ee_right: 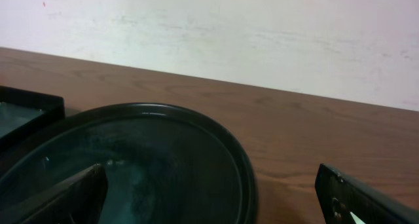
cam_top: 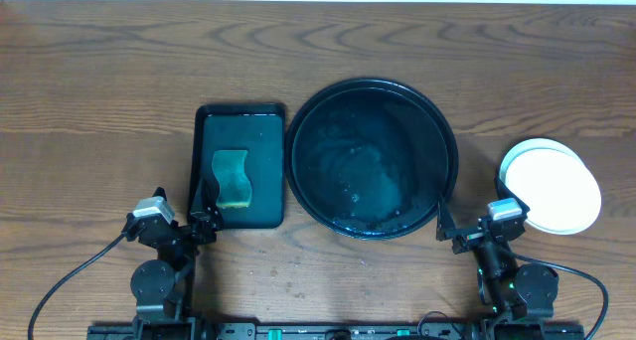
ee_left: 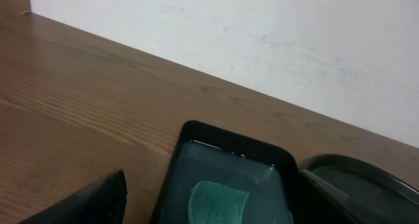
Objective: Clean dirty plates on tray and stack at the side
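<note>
The round black tray (cam_top: pixel 373 161) lies mid-table, wet and glossy, with no plates on it. White plates (cam_top: pixel 552 186) sit stacked on the wooden tabletop to the tray's right. My left gripper (cam_top: pixel 187 203) is open near the front left corner of the rectangular tray, holding nothing. The right gripper (cam_top: pixel 469 216) is also open and holds nothing, between the round tray and the plate stack. In the right wrist view the round tray (ee_right: pixel 170 158) fills the lower left, and my open right gripper (ee_right: pixel 211 185) straddles its rim. The left wrist view has the open left gripper (ee_left: pixel 213 198) facing the sponge.
A rectangular black tray (cam_top: pixel 263 131) with a green sponge (cam_top: pixel 234 178) lies left of the round tray; the sponge (ee_left: pixel 218 201) and this tray (ee_left: pixel 229 155) also appear in the left wrist view. A white wall (ee_left: pixel 294 47) runs behind the table's far edge.
</note>
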